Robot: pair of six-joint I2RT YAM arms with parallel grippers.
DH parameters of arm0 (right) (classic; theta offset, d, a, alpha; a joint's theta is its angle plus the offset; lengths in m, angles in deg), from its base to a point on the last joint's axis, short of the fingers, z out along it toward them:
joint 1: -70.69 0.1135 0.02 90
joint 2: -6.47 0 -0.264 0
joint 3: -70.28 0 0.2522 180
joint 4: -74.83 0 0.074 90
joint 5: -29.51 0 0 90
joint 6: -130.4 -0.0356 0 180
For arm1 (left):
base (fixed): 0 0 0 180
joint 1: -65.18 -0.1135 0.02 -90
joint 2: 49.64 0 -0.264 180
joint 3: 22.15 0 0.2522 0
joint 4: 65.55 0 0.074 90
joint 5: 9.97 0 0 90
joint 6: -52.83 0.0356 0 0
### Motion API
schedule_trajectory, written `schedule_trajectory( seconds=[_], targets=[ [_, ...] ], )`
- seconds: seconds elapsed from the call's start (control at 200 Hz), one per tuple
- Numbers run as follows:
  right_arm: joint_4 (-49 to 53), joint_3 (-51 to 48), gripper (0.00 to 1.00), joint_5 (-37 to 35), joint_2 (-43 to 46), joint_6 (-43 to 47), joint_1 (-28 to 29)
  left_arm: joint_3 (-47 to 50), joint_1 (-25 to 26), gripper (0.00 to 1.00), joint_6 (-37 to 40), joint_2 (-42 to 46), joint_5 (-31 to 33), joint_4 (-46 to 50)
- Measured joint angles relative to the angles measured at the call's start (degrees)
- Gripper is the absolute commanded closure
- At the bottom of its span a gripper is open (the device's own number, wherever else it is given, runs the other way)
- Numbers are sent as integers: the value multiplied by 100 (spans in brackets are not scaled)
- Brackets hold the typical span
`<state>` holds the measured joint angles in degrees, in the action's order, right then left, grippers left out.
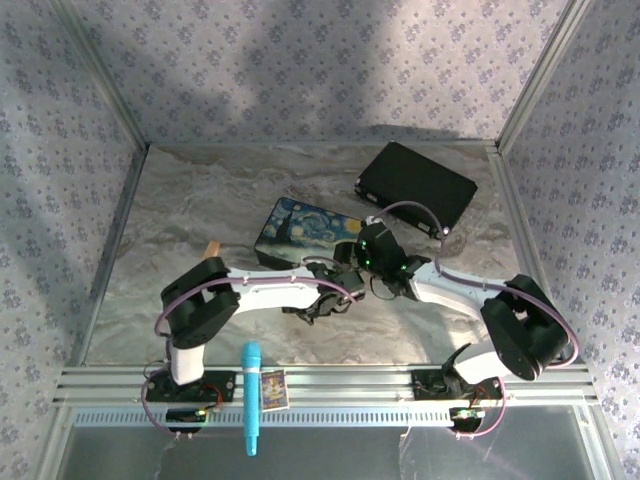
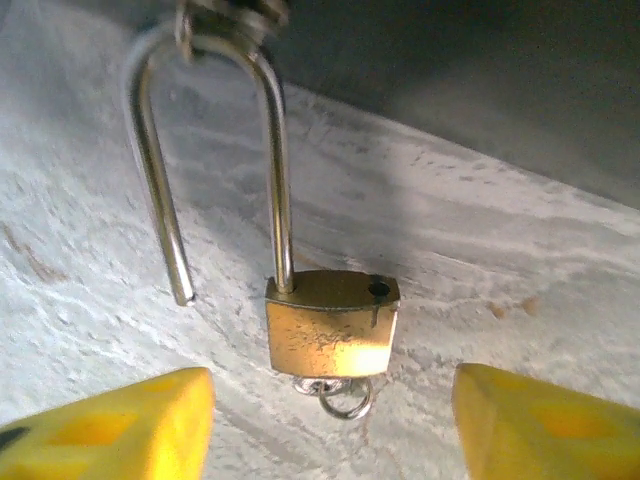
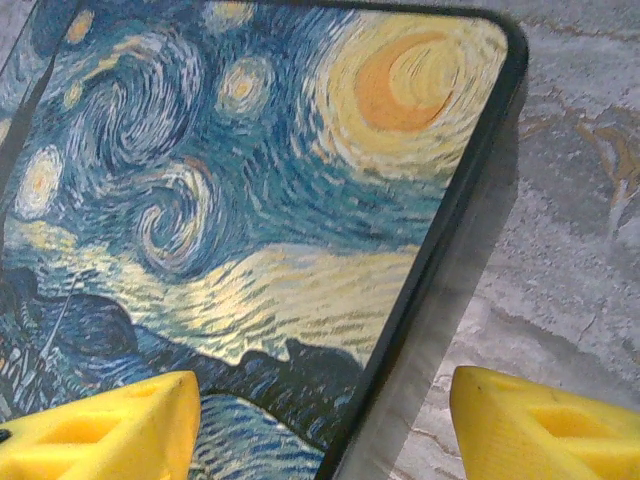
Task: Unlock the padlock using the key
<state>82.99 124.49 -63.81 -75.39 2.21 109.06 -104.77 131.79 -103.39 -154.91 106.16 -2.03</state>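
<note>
Judging lock sprung: left gripper (image 2: 330, 432) released, fingers (image 2: 130, 425) wide, nothing between. Padlock (image 2: 332, 335) just beyond, on marbled table (image 2: 500, 250); shackle (image 2: 280, 180) leg out of body, key (image 2: 343, 397) at base. Withdraw straight, no nudging. Right gripper (image 3: 322, 425) released above painted box (image 3: 250, 200).

The top camera is looking down from above and behind the arms (image 1: 270, 290), far off, taking in the whole desk (image 1: 180, 210), its far edge at 12 o'clock. The left wrist camera is riding close above the desk, facing past the left hand (image 2: 330, 430) at the padlock (image 2: 333, 335). The right wrist camera is hanging equally close, facing past the right hand (image 3: 325, 430) onto the painted box (image 3: 250, 200). The top view is sharing that box and desk.
</note>
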Motion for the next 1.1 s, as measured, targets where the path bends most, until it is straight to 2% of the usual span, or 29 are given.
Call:
schedule_trajectory(
  seconds=[0.03,0.04,0.045,0.06,0.105,0.345,0.415,0.485,0.565,0.64,0.8,0.889,1.099],
  targets=[
    [79,50,23,22,0,74,-26,46,-17,12,28,157,0,-13],
    [92,70,9,24,0,92,-33,61,-26,11,76,229,2,-15],
    [103,74,5,26,0,92,-35,70,-28,10,105,258,4,-15],
    [129,105,2,35,0,146,-44,98,-35,7,98,352,4,-35],
    [214,190,1,68,2,256,-66,219,-87,0,175,732,2,-96],
    [645,289,1,269,737,673,-79,1311,-616,0,433,3010,-138,-946],
    [673,251,6,400,1113,732,-46,1794,-935,0,468,3571,-437,-1394],
    [671,162,7,566,1462,815,107,2398,-1403,0,448,4076,-901,-1971],
    [664,66,6,697,1657,909,525,2885,-1888,0,400,4380,-1360,-2356],
    [570,-28,7,815,1615,920,970,3082,-2140,0,380,4474,-1665,-2507],
    [96,-219,15,962,879,833,1635,3296,-2332,0,382,4824,-1976,-2835],
    [-225,-216,23,957,295,758,1746,3373,-2415,0,352,5029,-2061,-2927],
    [-538,7,32,407,-612,601,1921,3633,-2553,0,199,5265,-2227,-3023]
  ],
)
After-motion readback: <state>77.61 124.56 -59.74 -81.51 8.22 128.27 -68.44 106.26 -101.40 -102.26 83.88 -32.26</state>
